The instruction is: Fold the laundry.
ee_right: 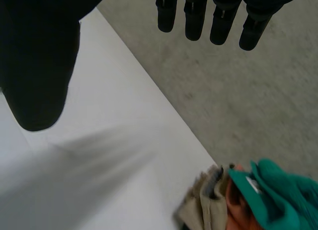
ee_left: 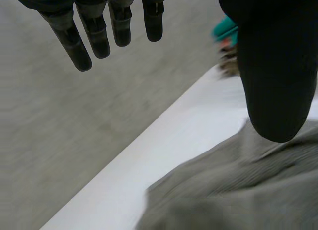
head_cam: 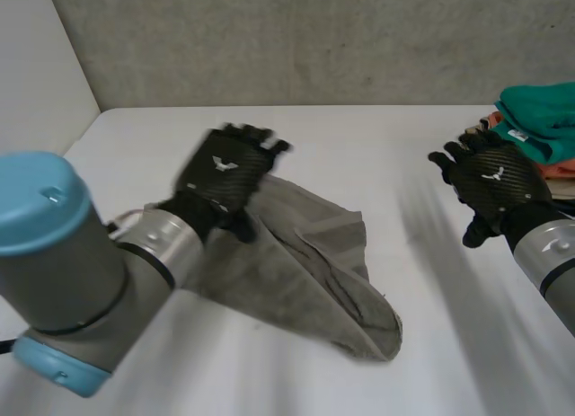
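A grey cloth (head_cam: pixel 305 272) lies crumpled and partly folded in the middle of the white table (head_cam: pixel 386 164). My left hand (head_cam: pixel 226 169) hovers over the cloth's far left edge, fingers straight, holding nothing. In the left wrist view its fingers (ee_left: pixel 89 34) and thumb (ee_left: pixel 278 76) stand apart above the grey cloth (ee_left: pixel 238 190). My right hand (head_cam: pixel 492 184) is raised at the right, away from the cloth, fingers spread and empty; its fingers (ee_right: pixel 208 16) and thumb (ee_right: pixel 39 66) are open.
A pile of laundry sits at the table's far right edge: a teal garment (head_cam: pixel 544 119) on top of orange and beige pieces, seen too as the pile (ee_right: pixel 248 200) below my right hand. A grey wall (head_cam: pixel 296 39) rises behind the table.
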Tool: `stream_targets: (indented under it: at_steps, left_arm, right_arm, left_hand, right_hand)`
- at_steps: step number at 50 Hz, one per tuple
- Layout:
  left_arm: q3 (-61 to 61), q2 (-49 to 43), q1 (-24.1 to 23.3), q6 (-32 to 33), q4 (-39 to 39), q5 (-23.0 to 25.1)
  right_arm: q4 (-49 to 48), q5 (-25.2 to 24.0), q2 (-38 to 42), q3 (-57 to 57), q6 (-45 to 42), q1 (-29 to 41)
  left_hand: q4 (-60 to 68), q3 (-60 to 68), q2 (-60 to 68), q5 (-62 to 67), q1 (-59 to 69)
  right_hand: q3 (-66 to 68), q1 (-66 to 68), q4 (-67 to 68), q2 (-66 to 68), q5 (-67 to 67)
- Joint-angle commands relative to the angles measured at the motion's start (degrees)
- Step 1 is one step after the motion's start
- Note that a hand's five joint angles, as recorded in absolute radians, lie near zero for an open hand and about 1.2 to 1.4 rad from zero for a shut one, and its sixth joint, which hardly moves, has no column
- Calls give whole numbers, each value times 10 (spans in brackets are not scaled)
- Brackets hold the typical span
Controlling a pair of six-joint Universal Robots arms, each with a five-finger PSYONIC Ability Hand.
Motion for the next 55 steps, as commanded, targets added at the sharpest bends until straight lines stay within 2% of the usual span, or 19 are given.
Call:
stream_targets:
  at_steps: [1,3,6,11,15,24,27,29,30,31,34,36,37,38,42,44,48,50,55]
  left_arm:
    - [-29,16,39,3,-27,-39]
    - [-29,12,46,10,-27,-28]
    - [-17,-26,57,57,-25,9]
    - [67,-134,93,173,-33,61]
    - [137,-208,103,224,-59,82]
    - [257,-324,110,236,-137,120]
    - [265,-338,108,237,-138,130]
    - [265,-340,104,237,-137,132]
    - [265,-341,103,237,-137,132]
    - [265,-342,103,237,-137,131]
    - [264,-343,101,235,-137,131]
    - [261,-339,95,237,-136,130]
    - [261,-338,93,237,-136,127]
    - [261,-336,91,236,-135,124]
    - [254,-322,82,234,-124,109]
    - [240,-275,81,229,-120,90]
    - [194,-188,81,228,-118,72]
    - [168,-142,80,228,-119,70]
    - [103,-50,88,225,-120,70]
  right_arm:
    - [102,-130,4,-61,-21,46]
    - [118,-160,8,-75,-31,50]
    - [138,-194,54,-109,-64,62]
    - [164,-185,155,-209,-148,132]
    - [204,-177,238,-286,-176,147]
    - [233,-176,359,-386,-214,153]
    - [233,-174,380,-403,-221,157]
    - [232,-174,384,-404,-223,161]
    - [231,-174,385,-405,-225,162]
    - [231,-176,385,-405,-225,162]
    - [228,-179,385,-407,-224,162]
    - [226,-178,385,-406,-224,162]
    - [226,-178,385,-406,-224,162]
    - [225,-178,385,-407,-224,162]
    - [226,-171,378,-407,-221,162]
    - [226,-160,371,-407,-222,162]
    - [227,-115,331,-396,-217,155]
    - [227,-76,298,-384,-215,145]
    - [236,-16,242,-335,-228,96]
  left_hand:
    - [16,11,16,15,20]
    - [31,26,31,30,35]
    - [31,26,31,31,35]
    - [28,23,27,27,32]
    - [30,25,29,29,33]
    - [95,90,95,94,99]
    - [156,150,155,155,159]
    - [213,208,212,212,216]
    - [256,251,256,255,260]
    - [358,353,358,358,362]
    - [524,519,523,523,527]
    - [670,665,669,669,673]
    - [670,665,670,670,674]
    - [670,665,670,670,674]
    - [670,665,670,670,674]
    - [670,665,670,670,674]
    - [670,665,670,670,674]
    - [670,665,670,670,674]
    - [670,665,670,670,674]
  right_hand:
    - [-25,-38,-26,-24,-25]
    - [-25,-38,-26,-24,-25]
    - [-25,-38,-26,-24,-25]
    - [-25,-38,-26,-24,-25]
    - [-25,-38,-26,-24,-25]
    - [-25,-38,-26,-24,-25]
    - [38,25,37,39,38]
    - [88,76,87,89,88]
    - [165,153,164,166,165]
    - [222,210,221,223,223]
    - [469,457,468,470,470]
    - [534,521,533,535,534]
    - [574,562,573,575,574]
    - [674,661,673,675,674]
    - [675,662,674,676,675]
    - [675,662,674,676,675]
    - [675,662,674,676,675]
    - [675,662,674,676,675]
    - [675,662,674,676,675]
